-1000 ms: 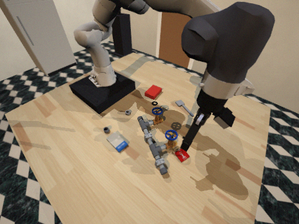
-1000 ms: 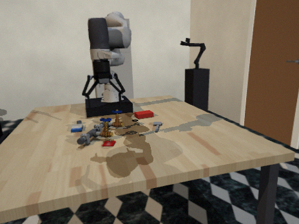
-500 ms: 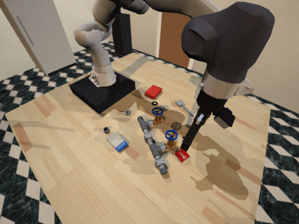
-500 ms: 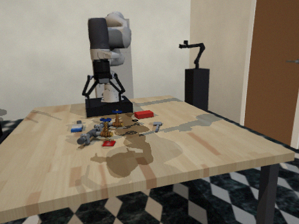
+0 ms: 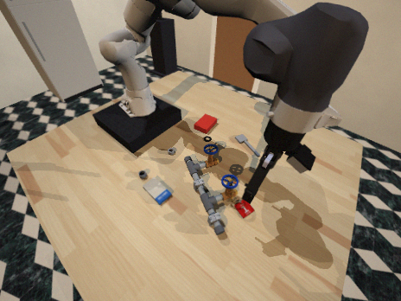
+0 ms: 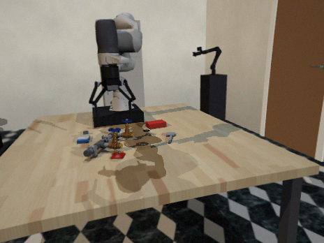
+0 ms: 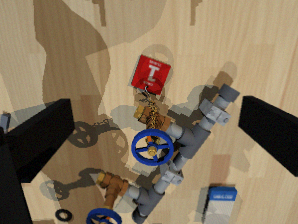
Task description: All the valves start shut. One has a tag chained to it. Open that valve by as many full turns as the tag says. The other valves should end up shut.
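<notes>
A grey pipe (image 5: 203, 186) lies on the wooden table with two brass valves, each with a blue handwheel. The near valve (image 5: 229, 182) has a red tag (image 5: 244, 209) chained to it. The tag (image 7: 151, 74) carries a white mark that reads like a 1. The far valve (image 5: 210, 150) has no tag. My gripper (image 7: 157, 112) is open and empty, hanging straight above the tagged valve's handwheel (image 7: 152, 147), one finger on each side. The top and exterior views show the gripper (image 6: 112, 101) above the handwheel (image 6: 114, 130), not touching it.
A red block (image 5: 206, 123), a grey tool (image 5: 246, 143) and a black ring (image 5: 207, 138) lie behind the pipe. A nut (image 5: 171, 149), a small grey ring (image 5: 143, 174) and a blue-and-white box (image 5: 157, 191) lie left of it.
</notes>
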